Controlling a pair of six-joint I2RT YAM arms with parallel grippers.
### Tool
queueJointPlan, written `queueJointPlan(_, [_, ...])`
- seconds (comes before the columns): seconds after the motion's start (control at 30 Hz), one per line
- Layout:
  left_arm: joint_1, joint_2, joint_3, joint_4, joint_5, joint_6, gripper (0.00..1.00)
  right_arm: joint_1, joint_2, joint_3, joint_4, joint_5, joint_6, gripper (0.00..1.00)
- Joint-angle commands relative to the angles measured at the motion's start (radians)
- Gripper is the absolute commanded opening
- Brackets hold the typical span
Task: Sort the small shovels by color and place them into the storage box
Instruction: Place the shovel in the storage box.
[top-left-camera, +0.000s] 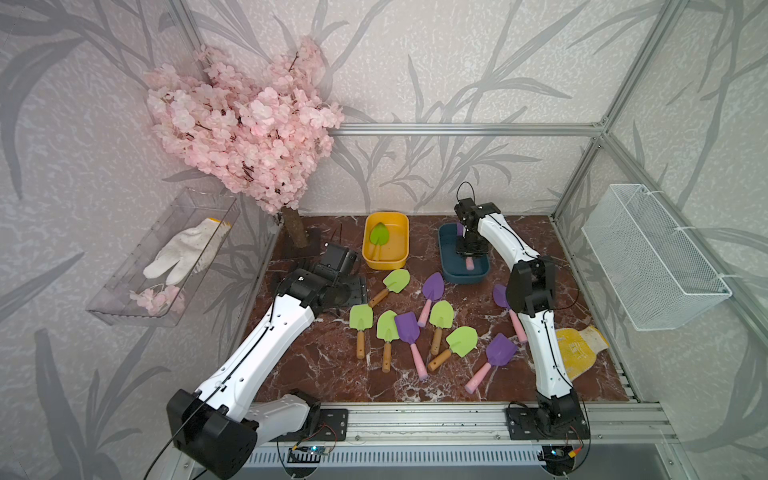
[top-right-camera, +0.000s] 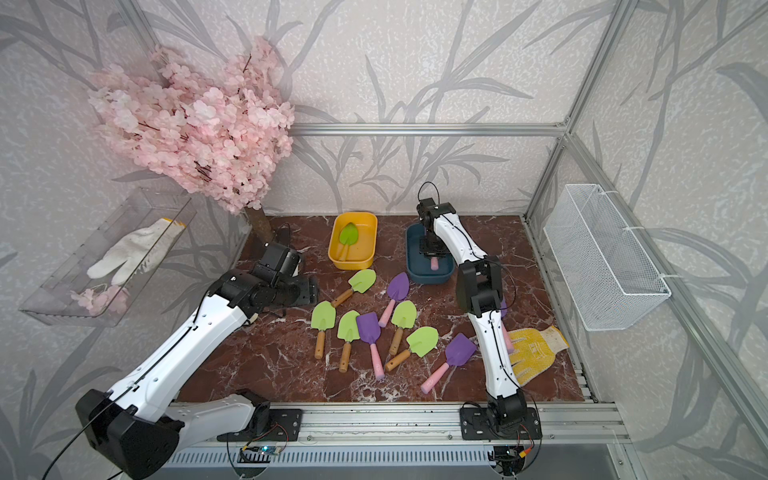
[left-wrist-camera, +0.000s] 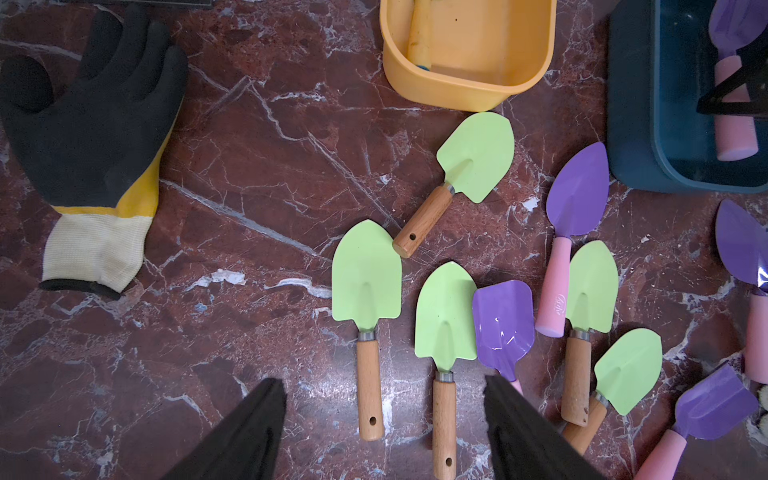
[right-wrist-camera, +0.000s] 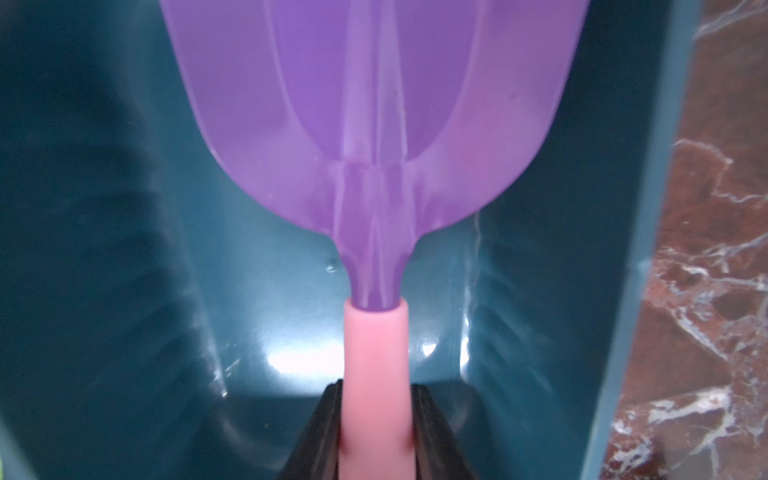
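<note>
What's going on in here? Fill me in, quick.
The right tool is shut on the pink handle of a purple shovel, holding it inside the blue box. One green shovel already lies in the yellow box. The left tool is open and holds nothing, above the loose shovels that lie mixed, green and purple, on the table.

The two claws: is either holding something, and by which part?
The right gripper clamps a purple shovel by its pink handle. The left gripper is open and empty.
</note>
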Motion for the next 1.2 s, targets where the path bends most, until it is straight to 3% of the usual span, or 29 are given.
queueJointPlan(0.0, [-0.005,0.012,0.023,-0.005,-0.006,0.007,0.78,-0.002,0.026,0.025,-0.036,0.018,0.018,0.18])
queueJointPlan(0.5, [-0.004,0.017,0.022,-0.010,-0.009,0.013,0.78,-0.016,0.046,-0.051,0.008,0.041,0.030,0.20])
queueJointPlan(1.17, [-0.004,0.023,0.025,-0.005,0.001,0.002,0.78,-0.025,0.047,-0.077,0.023,0.047,0.024,0.33])
